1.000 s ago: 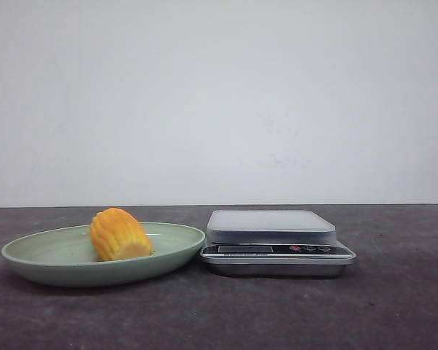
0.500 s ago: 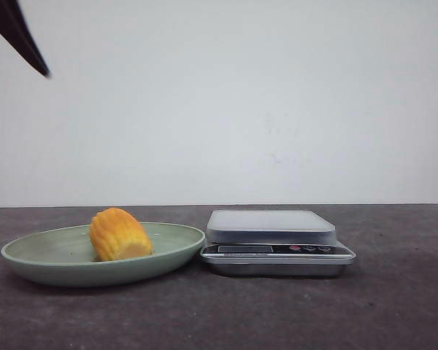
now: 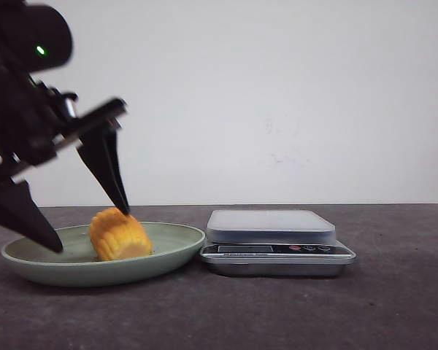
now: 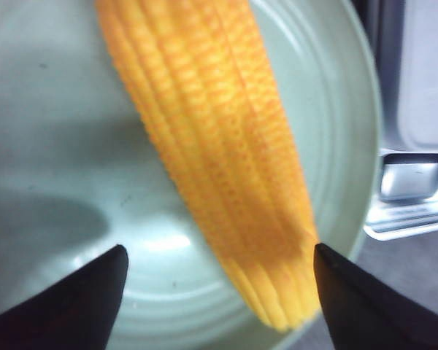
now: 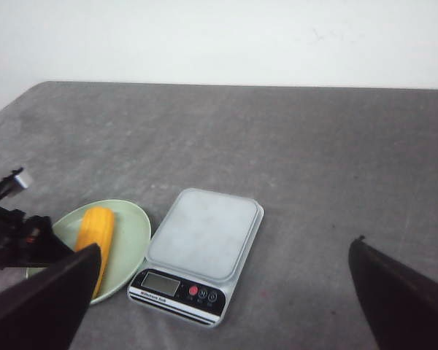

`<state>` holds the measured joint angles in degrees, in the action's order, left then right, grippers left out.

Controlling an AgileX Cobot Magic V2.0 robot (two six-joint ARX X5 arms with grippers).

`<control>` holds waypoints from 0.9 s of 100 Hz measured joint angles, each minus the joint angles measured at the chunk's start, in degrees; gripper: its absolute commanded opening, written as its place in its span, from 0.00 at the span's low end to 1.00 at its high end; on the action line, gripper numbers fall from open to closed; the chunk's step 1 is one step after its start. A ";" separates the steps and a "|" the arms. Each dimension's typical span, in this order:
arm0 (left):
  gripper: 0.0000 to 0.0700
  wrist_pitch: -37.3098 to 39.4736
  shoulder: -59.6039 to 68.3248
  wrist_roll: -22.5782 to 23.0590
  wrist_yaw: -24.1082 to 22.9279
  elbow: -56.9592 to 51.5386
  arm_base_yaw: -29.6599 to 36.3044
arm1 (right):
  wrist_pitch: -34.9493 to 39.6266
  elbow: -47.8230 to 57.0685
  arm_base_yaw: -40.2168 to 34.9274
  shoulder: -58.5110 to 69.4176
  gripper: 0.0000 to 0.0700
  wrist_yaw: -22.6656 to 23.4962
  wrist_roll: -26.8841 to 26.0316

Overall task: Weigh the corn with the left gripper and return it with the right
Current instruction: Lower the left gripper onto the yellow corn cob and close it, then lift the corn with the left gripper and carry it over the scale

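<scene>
Arriving: the left gripper (image 3: 87, 230) — absent from the front view a second ago, only a fingertip at the top corner half a second ago — now hangs over the plate (image 3: 171, 251).
Left jaws: spread wide, one finger either side of the corn (image 3: 119, 235), nothing held.
Corn: lying on its side in the green plate, just left of the scale (image 3: 274, 240); it has not moved.
Right gripper (image 5: 223, 306): held high and back, fingers splayed apart, empty.
Scale pan: bare.
Meaning: judging by this, the approach is nearly done — lowering and closing on the cob looks like the next step.
</scene>
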<state>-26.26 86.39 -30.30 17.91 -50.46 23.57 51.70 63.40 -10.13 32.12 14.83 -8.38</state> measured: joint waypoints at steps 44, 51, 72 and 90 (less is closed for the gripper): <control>0.01 1.81 4.46 -2.43 -4.02 -1.33 4.00 | 1.53 0.00 0.00 0.00 0.98 0.00 0.00; 0.01 1.79 4.46 -2.29 -3.93 -1.33 4.09 | 1.64 0.00 0.00 0.00 0.98 0.00 0.00; 0.01 1.03 4.13 -1.53 0.24 -1.36 4.11 | 3.48 0.00 0.00 0.00 0.98 -0.07 0.68; 0.01 1.46 -2.10 -1.09 1.36 -5.42 4.81 | 4.39 0.00 -0.07 0.00 0.98 -0.11 0.94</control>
<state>-24.80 84.29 -31.40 19.27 -55.88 28.38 56.10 63.40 -10.20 32.12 14.72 -7.44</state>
